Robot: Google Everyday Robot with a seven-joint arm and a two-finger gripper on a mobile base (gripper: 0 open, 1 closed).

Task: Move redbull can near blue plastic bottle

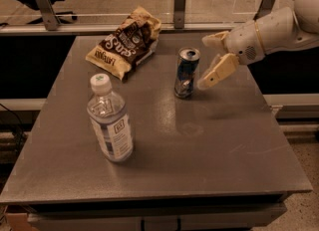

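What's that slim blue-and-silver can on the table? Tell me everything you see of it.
The slim blue-and-silver metal Red Bull can stands upright on the grey table, right of centre toward the back. Its silver top shows a pull-tab hole, so it looks opened. The robot's open gripper is close at its right side; whether they touch is unclear.
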